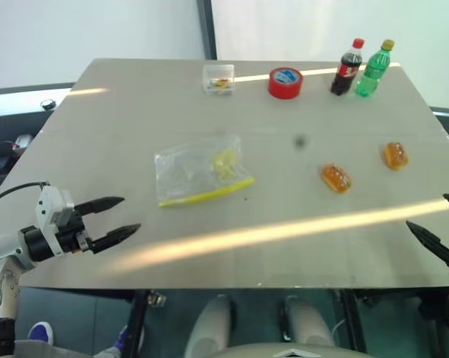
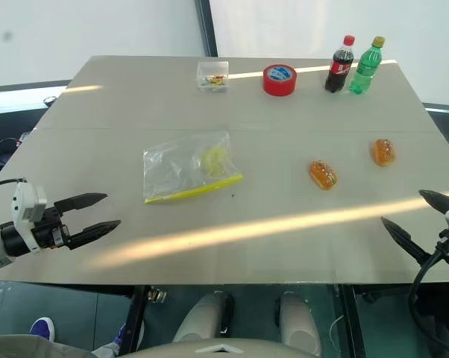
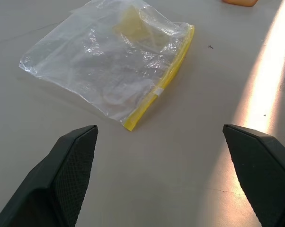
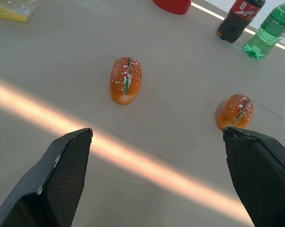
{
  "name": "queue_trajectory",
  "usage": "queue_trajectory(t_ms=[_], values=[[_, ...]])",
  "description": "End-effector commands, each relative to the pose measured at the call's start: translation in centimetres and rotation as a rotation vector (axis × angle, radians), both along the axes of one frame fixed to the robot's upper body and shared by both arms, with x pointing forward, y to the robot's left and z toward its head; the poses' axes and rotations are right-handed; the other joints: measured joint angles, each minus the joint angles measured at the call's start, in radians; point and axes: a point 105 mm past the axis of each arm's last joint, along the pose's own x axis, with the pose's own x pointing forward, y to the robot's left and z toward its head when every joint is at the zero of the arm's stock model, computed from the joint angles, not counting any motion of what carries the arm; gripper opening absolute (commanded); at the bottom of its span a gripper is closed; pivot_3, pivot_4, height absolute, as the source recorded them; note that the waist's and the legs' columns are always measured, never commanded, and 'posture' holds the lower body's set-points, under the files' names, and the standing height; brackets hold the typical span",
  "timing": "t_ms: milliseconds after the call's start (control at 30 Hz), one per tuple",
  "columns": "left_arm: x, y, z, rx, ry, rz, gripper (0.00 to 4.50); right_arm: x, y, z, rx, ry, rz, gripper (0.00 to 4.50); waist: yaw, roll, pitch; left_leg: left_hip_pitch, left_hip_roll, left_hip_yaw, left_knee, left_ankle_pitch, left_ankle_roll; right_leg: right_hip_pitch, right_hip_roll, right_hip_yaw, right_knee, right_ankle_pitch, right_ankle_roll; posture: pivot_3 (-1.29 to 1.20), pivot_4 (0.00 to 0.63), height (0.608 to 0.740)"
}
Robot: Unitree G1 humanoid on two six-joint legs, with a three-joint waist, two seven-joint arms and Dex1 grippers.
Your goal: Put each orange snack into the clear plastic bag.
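**Both end effectors spread, snacks and bag lying loose on the tabletop**

The tabletop (image 1: 135, 112) is a broad, smooth, matte beige slab crossed by a bright streak of light. The left end effector (image 1: 117, 218) hovers over its near left edge, its two tapered black fingers spread wide and empty. The right end effector (image 2: 418, 216) sits at the near right edge, fingers likewise parted, pinching nothing.

Ahead of the left end effector lies the clear plastic bag (image 1: 198, 170), flat, crinkled and glossy, with a yellow strip along its near edge and something pale yellow inside.

Ahead of the right end effector rest the two orange snacks, apart from each other: one (image 4: 126, 79) nearer, the other (image 4: 236, 111) further out. Both are rounded, shiny, bun-shaped, with a speckled top and a striped seam.

Well beyond stand a dark cola bottle (image 1: 347, 67), a green bottle (image 1: 373, 68), a red tape roll (image 1: 285, 81) and a small clear box (image 1: 218, 78).
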Motion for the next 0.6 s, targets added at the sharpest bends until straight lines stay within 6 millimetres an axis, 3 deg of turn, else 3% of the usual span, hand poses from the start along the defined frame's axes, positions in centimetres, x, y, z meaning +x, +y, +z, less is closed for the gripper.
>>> queue_trajectory(t_ms=[33,267,333,467,600], values=[[0.3,-0.3,1.0,0.011,-0.023,-0.013,4.48,0.5,0.4,0.9,-0.025,-0.042,0.008,4.5,0.0,0.0,0.0,0.0,0.0,0.0,0.0,0.0,0.0,0.0,0.0,0.0,0.0,0.0,0.0,0.0,0.15,0.74],[1.4,-1.2,1.3,-0.073,0.005,0.022,4.48,1.6,1.7,1.3,-0.008,-0.065,0.038,4.5,0.0,0.0,0.0,0.0,0.0,-0.001,0.0,0.0,0.0,0.0,0.0,-0.001,0.0,0.0,0.0,0.0,0.15,0.74],[2.5,-1.0,1.7,-0.149,0.055,0.113,4.48,2.0,2.4,1.5,0.003,-0.08,0.054,4.5,-0.001,0.0,0.0,-0.001,0.0,-0.001,0.0,0.0,0.0,-0.001,0.0,-0.001,0.0,0.0,0.0,0.0,0.15,0.74],[4.8,0.2,1.4,-0.201,0.238,0.308,4.48,3.1,5.8,2.5,0.042,-0.116,0.165,4.5,-0.001,0.0,0.0,-0.001,0.0,-0.002,0.001,0.0,0.0,0.0,0.004,-0.003,0.001,0.0,0.0,0.0,0.15,0.74],[6.8,0.1,1.1,-0.371,0.42,0.363,4.48,4.0,10.6,3.4,0.084,-0.133,0.346,4.5,-0.005,0.0,0.0,-0.001,-0.001,-0.003,0.003,0.0,0.0,0.0,0.008,-0.004,0.003,0.001,0.001,0.0,0.15,0.74]])
